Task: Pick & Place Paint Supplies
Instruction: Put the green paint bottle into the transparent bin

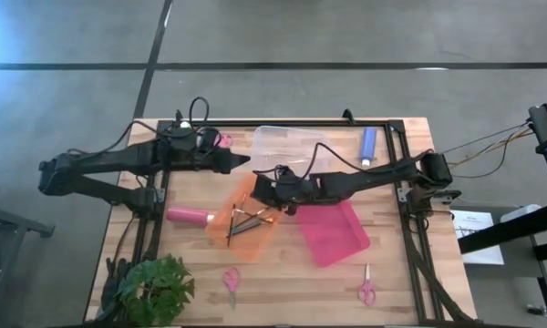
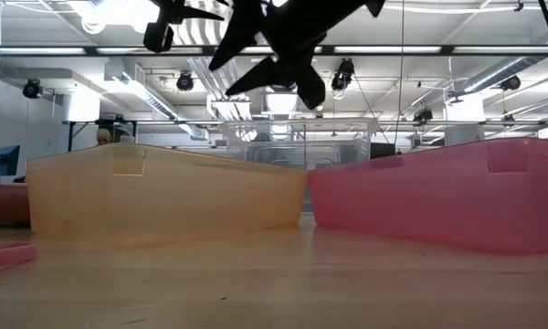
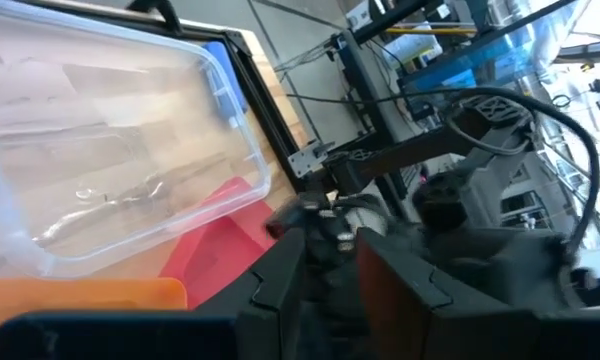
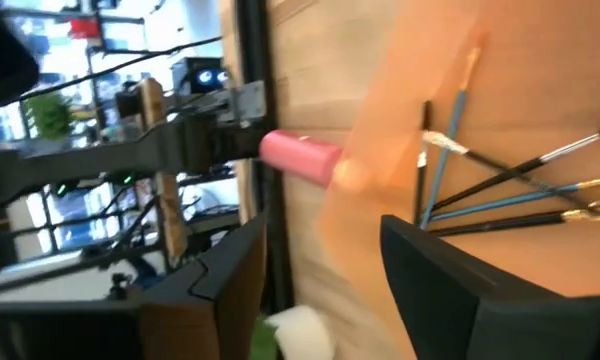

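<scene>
Dark fingers on the right gripper (image 1: 255, 193) stand parted with nothing between them, hovering over the orange bin (image 1: 221, 221). In the right wrist view daylight shows between the two fingers (image 4: 230, 290), so I read this as a release just made over the bin, a brush delivered. Below them the paintbrushes (image 4: 500, 195) lie fanned on the bin's floor: thin dark handles, two blue, pale bristle tips, crossing each other at one end.

Out to the side, the left gripper (image 1: 242, 160) waits near the clear container (image 1: 287, 141), by the table's far edge. Its fingers (image 3: 280, 290) look close together, but whether anything sits between them I cannot tell.

Further out, a pink-red paint bottle (image 1: 188, 216) lies on its side on the wood just beside the orange bin. A blue bottle (image 1: 369, 144) lies near the far right corner, not far from the clear container. The pink tray (image 1: 342, 239) sits beside the orange bin with nothing showing in it.

Next call, by my judgement: lift the right arm clear and go for a bottle, most likely the blue one on its side. Round and lying down, it may roll under the fingers.
</scene>
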Tool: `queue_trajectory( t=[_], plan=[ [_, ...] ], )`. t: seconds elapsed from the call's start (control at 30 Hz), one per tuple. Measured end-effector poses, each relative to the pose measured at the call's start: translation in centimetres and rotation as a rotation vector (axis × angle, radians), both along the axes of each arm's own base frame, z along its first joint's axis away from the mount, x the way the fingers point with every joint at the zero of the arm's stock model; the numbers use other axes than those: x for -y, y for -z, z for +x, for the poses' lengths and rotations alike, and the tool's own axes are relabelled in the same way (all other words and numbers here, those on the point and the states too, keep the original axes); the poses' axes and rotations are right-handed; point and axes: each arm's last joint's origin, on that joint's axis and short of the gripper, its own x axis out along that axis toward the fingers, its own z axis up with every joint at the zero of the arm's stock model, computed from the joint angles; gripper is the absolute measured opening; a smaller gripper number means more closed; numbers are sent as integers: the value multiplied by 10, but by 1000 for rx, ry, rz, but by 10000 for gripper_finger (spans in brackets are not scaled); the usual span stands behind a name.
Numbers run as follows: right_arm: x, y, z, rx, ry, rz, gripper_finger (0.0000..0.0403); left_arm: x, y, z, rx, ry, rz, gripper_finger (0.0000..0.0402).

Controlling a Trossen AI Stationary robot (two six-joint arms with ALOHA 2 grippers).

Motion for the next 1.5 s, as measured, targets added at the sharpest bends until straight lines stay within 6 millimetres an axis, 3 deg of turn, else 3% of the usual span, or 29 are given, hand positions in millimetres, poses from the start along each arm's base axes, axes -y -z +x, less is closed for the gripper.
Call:
queue_trajectory(
  t=[0.3,0.5,0.67,0.83,1.03,1.2,1.5],
  plan=[
    [-4,-25,-29,-81,-59,-88,197,1,-2,-18,-54,-40,37,101],
    [0,-53,-64,-73,-121,-231,197,0,7,-26,-181,-96,48,101],
    [4,-88,-98,-21,-207,-395,197,0,14,-27,-261,-83,76,101],
    [8,-112,-134,-18,-169,-471,197,-2,29,-31,-395,-203,-10,101],
    [14,-133,-169,37,-105,-558,197,-4,30,-26,-359,-298,-60,101],
    [17,-143,-190,68,-111,-609,197,-5,18,-20,-231,-284,5,101],
    [20,-149,-210,41,-121,-671,197,-6,7,-17,-145,-255,77,101]
  ],
)
